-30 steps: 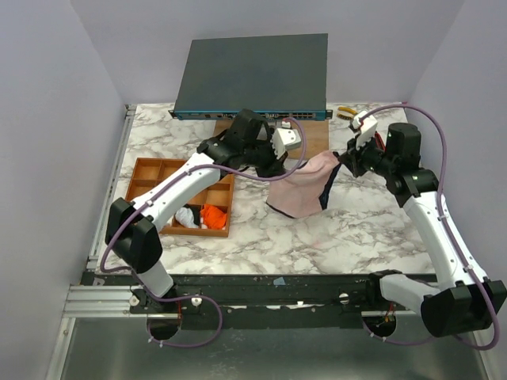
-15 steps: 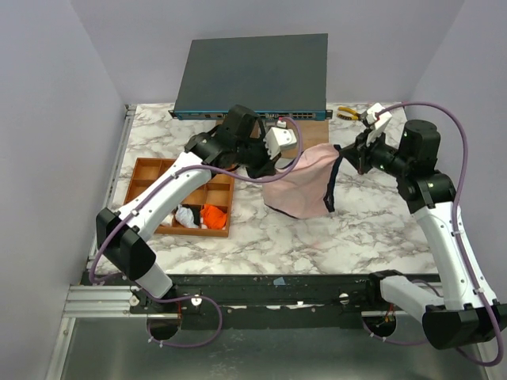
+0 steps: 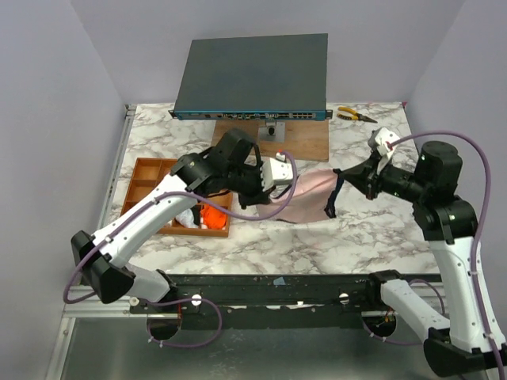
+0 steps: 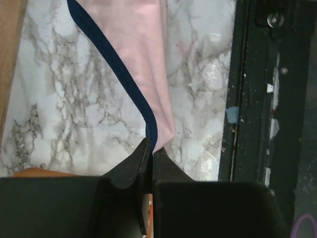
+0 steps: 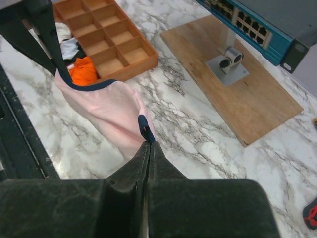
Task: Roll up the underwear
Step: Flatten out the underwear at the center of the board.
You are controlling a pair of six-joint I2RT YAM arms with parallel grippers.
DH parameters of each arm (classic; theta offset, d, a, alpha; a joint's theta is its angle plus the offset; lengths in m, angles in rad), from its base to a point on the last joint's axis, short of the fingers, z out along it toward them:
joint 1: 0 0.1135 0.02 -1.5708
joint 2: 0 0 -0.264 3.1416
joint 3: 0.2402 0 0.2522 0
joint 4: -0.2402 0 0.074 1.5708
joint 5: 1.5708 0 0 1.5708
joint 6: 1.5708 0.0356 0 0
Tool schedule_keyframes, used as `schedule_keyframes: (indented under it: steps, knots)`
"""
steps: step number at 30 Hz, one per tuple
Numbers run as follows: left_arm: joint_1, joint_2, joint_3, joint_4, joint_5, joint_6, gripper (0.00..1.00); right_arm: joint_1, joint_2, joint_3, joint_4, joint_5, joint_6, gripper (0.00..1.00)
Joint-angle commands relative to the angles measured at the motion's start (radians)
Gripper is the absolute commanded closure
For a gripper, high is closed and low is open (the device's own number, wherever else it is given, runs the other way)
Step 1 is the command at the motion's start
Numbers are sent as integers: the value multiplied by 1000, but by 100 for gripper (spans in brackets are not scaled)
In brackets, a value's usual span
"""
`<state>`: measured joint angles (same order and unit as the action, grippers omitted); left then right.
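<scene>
Item: pink underwear (image 3: pixel 307 198) - mid-table, stretched between both arms, long axis running left to right, lower part hanging above the table (image 3: pixel 364 229).
left gripper (image 4: pixel 150 148) - pinched closed on its left corner.
right gripper (image 5: pixel 147 141) - pinched closed on its right corner.

The left pincer (image 4: pixel 150 153) pinches the pink underwear (image 4: pixel 136 49) at its dark edging above marble.

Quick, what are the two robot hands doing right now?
Left gripper: shut on the pink underwear.
Right gripper: shut on the same garment's other edge.
</scene>
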<state>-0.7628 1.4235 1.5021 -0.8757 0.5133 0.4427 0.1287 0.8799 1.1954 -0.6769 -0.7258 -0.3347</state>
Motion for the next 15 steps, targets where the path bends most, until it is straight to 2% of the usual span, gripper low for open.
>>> schedule_keyframes:
  steps: [1,7,12,15]
  knots:
    - [-52,-132,-97,-26,25,35,100,-8,-85,-16,-111,-94,-48,99]
    - [-63,-135,-79,34,-117,29,100,-8,-88,-64,-16,-29,13,99]
    - [-49,-29,-7,137,-278,17,100,-7,8,-36,88,96,41,99]
    - [-6,70,111,165,-311,0,100,-8,91,-2,167,141,45,99]
